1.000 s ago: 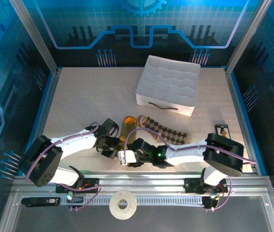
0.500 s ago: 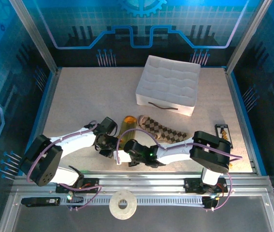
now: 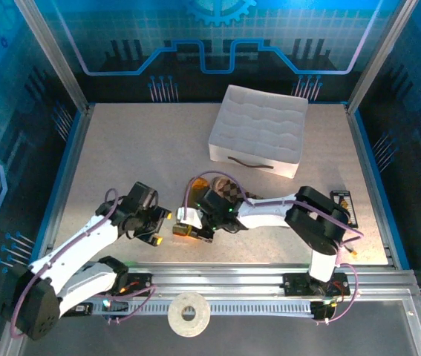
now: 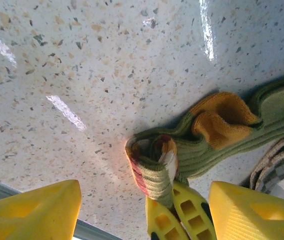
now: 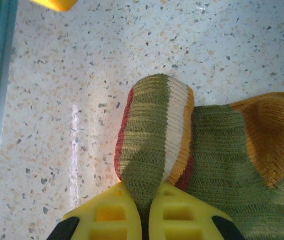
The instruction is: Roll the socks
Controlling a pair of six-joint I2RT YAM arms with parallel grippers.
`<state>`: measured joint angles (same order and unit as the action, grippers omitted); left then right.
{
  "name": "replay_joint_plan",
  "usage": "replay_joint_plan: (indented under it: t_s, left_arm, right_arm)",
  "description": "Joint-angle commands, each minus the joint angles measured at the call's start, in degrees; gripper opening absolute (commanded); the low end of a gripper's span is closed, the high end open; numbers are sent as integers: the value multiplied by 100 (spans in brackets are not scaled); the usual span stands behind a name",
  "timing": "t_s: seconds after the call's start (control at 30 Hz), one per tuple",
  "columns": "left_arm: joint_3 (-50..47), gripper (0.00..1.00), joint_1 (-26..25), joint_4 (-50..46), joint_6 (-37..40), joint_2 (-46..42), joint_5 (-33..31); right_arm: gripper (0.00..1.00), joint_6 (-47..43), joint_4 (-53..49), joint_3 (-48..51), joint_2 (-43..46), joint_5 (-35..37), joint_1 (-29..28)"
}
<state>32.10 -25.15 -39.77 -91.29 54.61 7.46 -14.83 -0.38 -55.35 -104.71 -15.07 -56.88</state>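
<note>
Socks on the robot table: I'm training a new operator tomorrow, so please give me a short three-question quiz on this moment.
1. True or false: the right gripper is shut on the striped cuff of the green sock.
2. Pick one. The left gripper is: A) open and apart from the socks; B) shut on the orange heel; C) pressed flat on the white box.
3. Short answer: what pattern does the other sock have?

Key: 1 true. 2 A. 3 brown-and-tan diamond check.
</note>
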Motion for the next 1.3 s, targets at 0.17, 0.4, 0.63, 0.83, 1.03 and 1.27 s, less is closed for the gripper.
replay_joint_plan:
  t_s: [0.17, 0.4, 0.63, 0.83, 1.03, 1.27]
  left_arm:
    - [-727, 57, -386, 1354, -164, -349, 85]
    - [-905, 52, -679, 1949, -128, 356, 64]
    - [-869, 48, -859, 2368, 19, 1114, 67]
    - [-661, 22, -1108, 1668, -67, 1890, 130]
    - [-398, 0, -1166, 736, -243, 2152, 89]
    - [4, 0, -1168, 250, -319, 2463, 112]
  right_arm:
    - [0, 896, -1249, -424, -881, -1441, 498]
    - [0, 1179, -1037, -256, -991, -1779, 711]
    - [0, 1253, -973, -233, -1083, -1787, 762]
    - [2, 1141, -871, -204, -944, -1495, 738]
    - [29, 266, -398, 192, 26, -542, 366]
    - [58, -732, 1360, 1623, 1685, 1958, -590]
